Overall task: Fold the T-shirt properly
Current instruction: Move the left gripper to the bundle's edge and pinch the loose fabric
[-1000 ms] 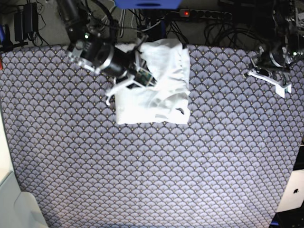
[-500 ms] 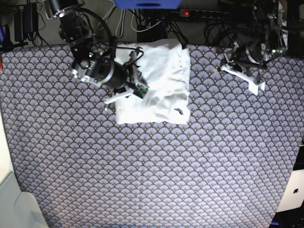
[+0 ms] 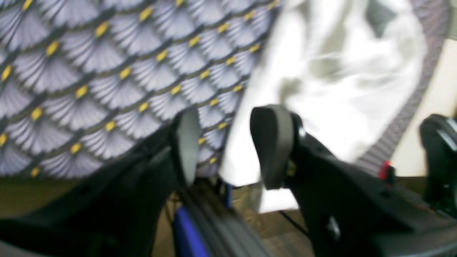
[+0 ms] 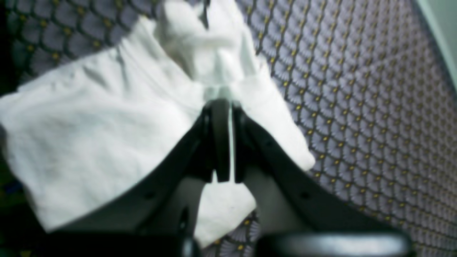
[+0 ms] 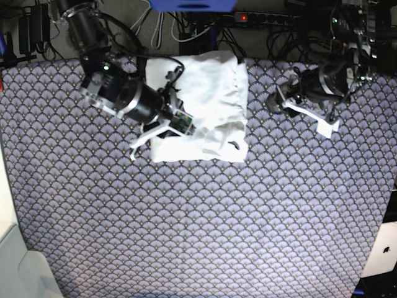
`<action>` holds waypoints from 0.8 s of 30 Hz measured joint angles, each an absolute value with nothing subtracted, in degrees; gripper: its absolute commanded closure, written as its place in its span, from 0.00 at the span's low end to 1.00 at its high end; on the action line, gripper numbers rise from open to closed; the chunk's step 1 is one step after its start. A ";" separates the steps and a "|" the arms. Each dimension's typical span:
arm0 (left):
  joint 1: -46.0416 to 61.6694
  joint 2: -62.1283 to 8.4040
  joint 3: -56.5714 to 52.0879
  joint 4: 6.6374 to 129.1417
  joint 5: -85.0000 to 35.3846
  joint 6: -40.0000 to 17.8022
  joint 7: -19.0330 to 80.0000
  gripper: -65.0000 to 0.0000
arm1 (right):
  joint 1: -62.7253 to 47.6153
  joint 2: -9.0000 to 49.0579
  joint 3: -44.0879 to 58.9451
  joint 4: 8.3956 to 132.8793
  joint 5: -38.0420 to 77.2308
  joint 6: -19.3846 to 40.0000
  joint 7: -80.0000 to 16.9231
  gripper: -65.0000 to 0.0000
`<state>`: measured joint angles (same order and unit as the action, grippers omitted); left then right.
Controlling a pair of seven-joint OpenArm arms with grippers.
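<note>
T-shirt (image 5: 208, 105), folded into a rumpled white block, lies in the upper middle of the base frame on the worktop (image 5: 198, 217), whose scale-patterned cover runs out to the left, right and bottom frame edges. Its far edge sits close to the worktop's back rim, where cables and a power strip (image 5: 267, 18) crowd the floor behind. The whole lower half of the base frame is bare patterned cloth, and a wide strip lies open to the right of the shirt.

The right gripper (image 4: 223, 107) has its fingers shut and empty above the shirt's left part in the base frame (image 5: 180, 121). The left gripper (image 3: 228, 142) hangs off to the upper right in the base frame (image 5: 285, 99), its fingers released with a clear gap and no cloth between them.

Against the earlier frames, the left arm has swung in nearer the shirt and its fingers have parted; the right arm has shifted slightly lower and leftward, still shut and empty.
</note>
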<state>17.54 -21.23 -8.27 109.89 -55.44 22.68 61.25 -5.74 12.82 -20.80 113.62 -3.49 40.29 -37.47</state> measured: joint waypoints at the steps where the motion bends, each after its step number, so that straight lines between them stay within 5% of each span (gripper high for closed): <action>1: 17.56 -20.86 -8.34 109.89 -55.83 22.70 60.90 0.57 | -5.80 12.88 -19.73 113.49 -3.97 40.27 -38.15 1.00; 12: 11.51 -20.14 2.87 109.82 -60.27 22.72 61.52 0.26 | -8.62 13.87 -15.18 113.14 -4.05 40.25 -38.11 1.00; 24: 7.77 -21.76 6.55 100.16 -59.83 22.74 61.08 0.26 | -9.58 14.28 -12.34 113.14 -4.05 40.25 -38.04 1.00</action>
<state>7.77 -21.76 6.55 100.16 -59.83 22.74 61.08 -9.58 14.28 -12.34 113.14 -4.05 40.25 -38.04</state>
